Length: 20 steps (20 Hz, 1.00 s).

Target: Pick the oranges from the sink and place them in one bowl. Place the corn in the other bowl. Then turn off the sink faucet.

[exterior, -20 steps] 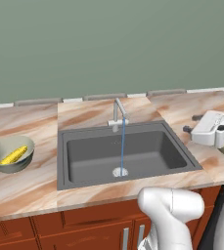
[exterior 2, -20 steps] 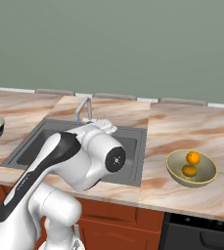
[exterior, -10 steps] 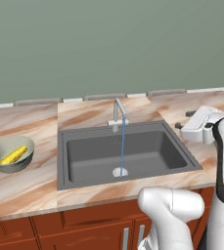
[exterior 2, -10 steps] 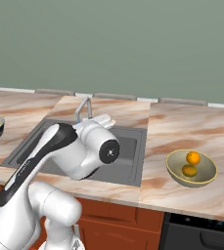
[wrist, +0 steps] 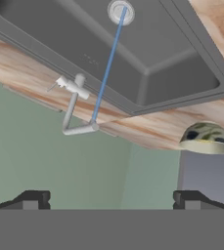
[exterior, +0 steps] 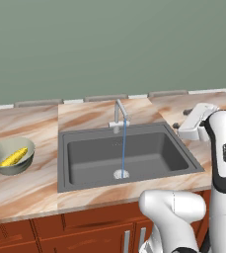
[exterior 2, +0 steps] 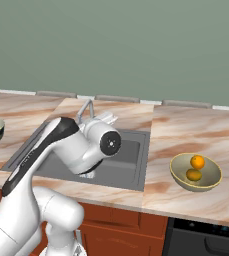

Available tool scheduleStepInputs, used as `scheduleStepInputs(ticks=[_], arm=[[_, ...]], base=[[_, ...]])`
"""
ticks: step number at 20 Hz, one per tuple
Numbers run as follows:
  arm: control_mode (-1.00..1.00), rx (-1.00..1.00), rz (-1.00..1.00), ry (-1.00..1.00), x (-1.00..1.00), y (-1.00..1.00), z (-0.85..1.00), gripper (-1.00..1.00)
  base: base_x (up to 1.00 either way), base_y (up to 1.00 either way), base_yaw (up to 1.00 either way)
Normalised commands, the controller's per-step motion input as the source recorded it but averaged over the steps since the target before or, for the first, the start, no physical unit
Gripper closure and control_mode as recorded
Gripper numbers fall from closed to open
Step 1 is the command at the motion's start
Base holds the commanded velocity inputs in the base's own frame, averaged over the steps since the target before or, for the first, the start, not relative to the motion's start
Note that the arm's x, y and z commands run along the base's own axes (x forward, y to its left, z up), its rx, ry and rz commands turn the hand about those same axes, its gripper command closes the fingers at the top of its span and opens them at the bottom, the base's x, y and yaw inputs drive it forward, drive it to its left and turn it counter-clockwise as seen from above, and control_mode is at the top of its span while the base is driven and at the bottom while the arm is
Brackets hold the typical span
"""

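Marbled tan countertop (exterior: 30, 192) spans the full width, pale seams dividing it into slabs. Plain grey-green wall (exterior: 109, 44) behind, at 12 o'clock. Low grey strips (exterior: 104, 98) along the wall foot. Reddish-brown wood cabinets (exterior: 60, 232) under the counter at 6 o'clock, silver handles. In the right base view, a dark appliance front (exterior 2: 206, 240) at 5 o'clock.
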Motion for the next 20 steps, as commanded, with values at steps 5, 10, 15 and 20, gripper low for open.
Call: scheduleStepInputs(ticks=[5,10,15,20], arm=[[-1.00,0.00,0.00,0.00,0.22,0.00,-0.37,-1.00],[-1.00,0.05,0.00,0.00,0.29,0.01,-0.19,-1.00],[-1.00,0.05,-0.02,0.00,0.19,0.09,-0.02,-1.00],[-1.00,0.02,-0.06,0.00,0.13,0.17,-0.12,-1.00]], base=[[0.00,0.00,0.00],[0.00,0.00,0.00],[0.00,0.00,0.00],[0.00,0.00,0.00]])
